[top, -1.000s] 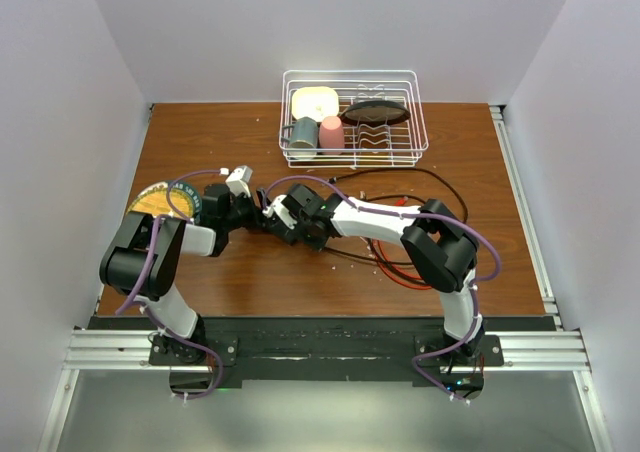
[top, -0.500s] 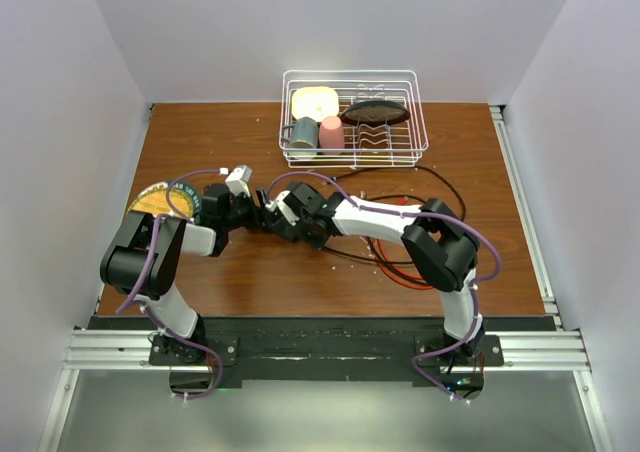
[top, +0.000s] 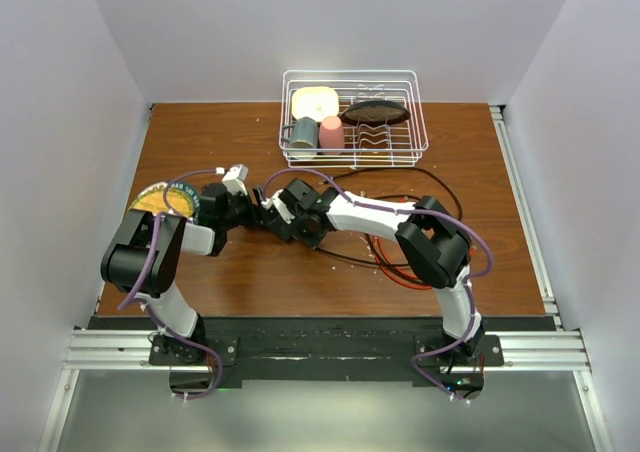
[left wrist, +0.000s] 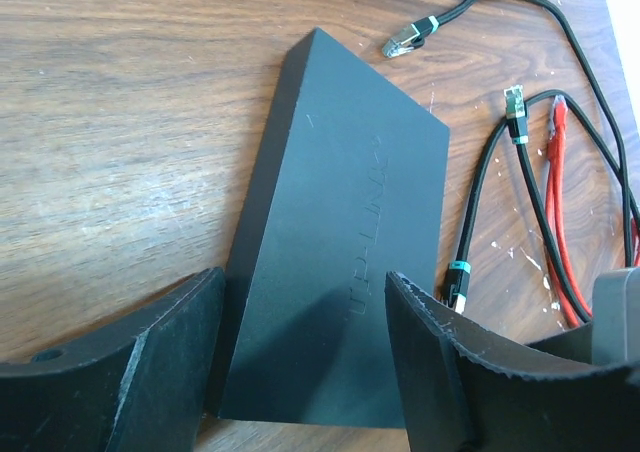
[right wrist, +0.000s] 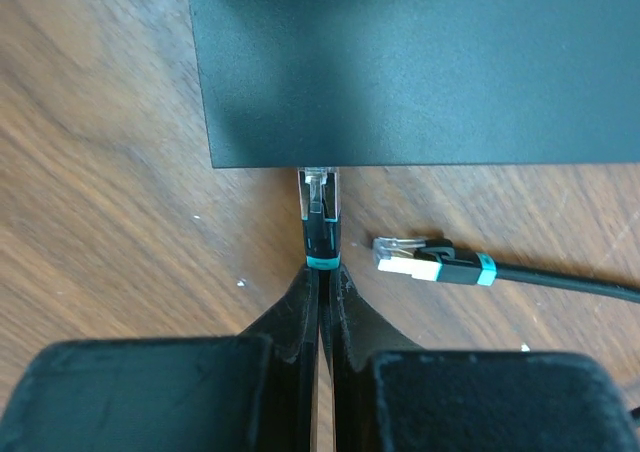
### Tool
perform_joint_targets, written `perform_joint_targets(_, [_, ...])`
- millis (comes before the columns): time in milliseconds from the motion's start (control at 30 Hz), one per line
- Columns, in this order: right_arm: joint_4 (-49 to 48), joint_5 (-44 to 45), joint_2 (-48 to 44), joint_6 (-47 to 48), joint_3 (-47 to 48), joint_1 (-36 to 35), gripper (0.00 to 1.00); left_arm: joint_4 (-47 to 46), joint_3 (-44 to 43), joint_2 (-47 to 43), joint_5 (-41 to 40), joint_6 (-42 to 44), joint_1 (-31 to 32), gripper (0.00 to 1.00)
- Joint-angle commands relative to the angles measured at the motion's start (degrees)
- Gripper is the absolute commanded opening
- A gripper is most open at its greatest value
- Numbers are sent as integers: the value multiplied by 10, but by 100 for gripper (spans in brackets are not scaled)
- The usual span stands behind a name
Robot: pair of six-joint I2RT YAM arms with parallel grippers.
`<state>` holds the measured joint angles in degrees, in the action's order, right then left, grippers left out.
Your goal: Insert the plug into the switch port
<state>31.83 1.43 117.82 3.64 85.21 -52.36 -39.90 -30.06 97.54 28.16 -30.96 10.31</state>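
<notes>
On the desk [right wrist: 100, 202], left of centre | switch [left wrist: 340, 232] lay flat, jaws of the left gripper [left wrist: 300, 287] closing across its near end | right gripper [right wrist: 320, 269] jaws clenched on the plug [right wrist: 320, 197] at its tail | plug tip met the switch's edge, body mostly exposed | judged: aligned, not seated; final push remained

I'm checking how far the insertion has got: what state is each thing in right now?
switch: lying flat on the table, between the left gripper's fingers.
plug: held, tip at the switch's edge, not fully in.
right gripper: shut on the plug.
left gripper: astride the switch; whether it grips is unclear.
loose plug: lying free on the table, beside the held one.
</notes>
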Motion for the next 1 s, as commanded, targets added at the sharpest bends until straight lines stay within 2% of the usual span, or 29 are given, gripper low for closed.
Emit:
perform_joint_targets(0, [-79, -54, 13, -7, 42, -3, 0, -26, 15, 1, 95, -38, 16, 68])
perform_joint_targets(500, [-78, -80, 37, -77, 66, 17, 0, -34, 30, -7, 113, -51, 16, 67])
perform_joint_targets(967, [-88, -82, 37, -81, 90, 28, 0, -37, 33, -1, 131, -55, 16, 64])
